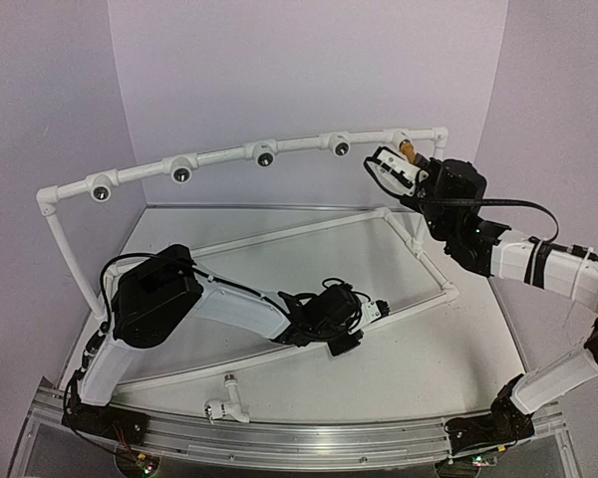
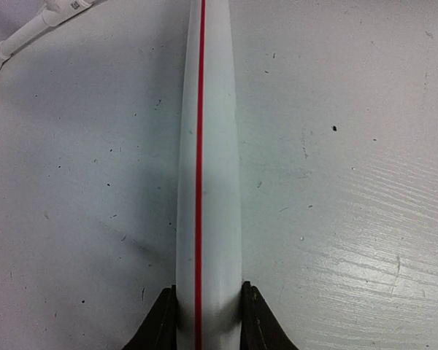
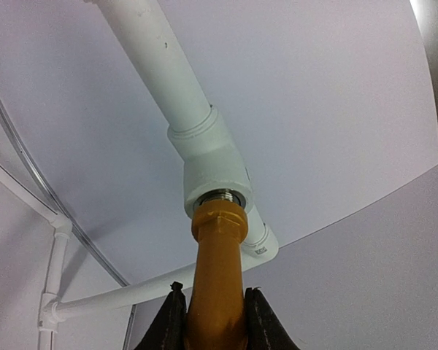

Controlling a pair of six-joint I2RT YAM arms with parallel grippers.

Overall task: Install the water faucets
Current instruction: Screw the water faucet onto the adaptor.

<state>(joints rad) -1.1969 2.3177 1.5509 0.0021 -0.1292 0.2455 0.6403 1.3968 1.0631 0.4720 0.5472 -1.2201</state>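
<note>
From the top external view, the yellow-orange faucet (image 1: 408, 149) showed only as a small orange stub at the upper right. It sat at the last socket of the white pipe frame (image 1: 219, 156) and was pinched in the raised right tool (image 1: 403, 157). The white faucet (image 1: 226, 406), a short bent spout with a handle, lay loose on the worktop (image 1: 429, 368) at the lower centre, apart from both arms. Near the middle of the frame the left tool (image 1: 375, 312) sat low on the lower rail (image 1: 419, 302) of the pipe frame. How tightly it was closed could not be read from there.

The left wrist view settled that. The left tool (image 2: 208, 321) was closed onto the lower rail (image 2: 208, 146), with a dark finger pressed to each side of it. The rail was a white pipe, and only this view showed a thin red line along its length. It lay on the scuffed worktop (image 2: 350, 182).

The right wrist view looked upward. The right tool (image 3: 215, 321) was clamped on the yellow-orange faucet (image 3: 217, 277), an orange body ending in a hexagonal collar. That collar met the metal-threaded mouth of a white tee fitting (image 3: 212, 164) on the upper rail. The faucet's spout and handle were out of sight there.
</note>
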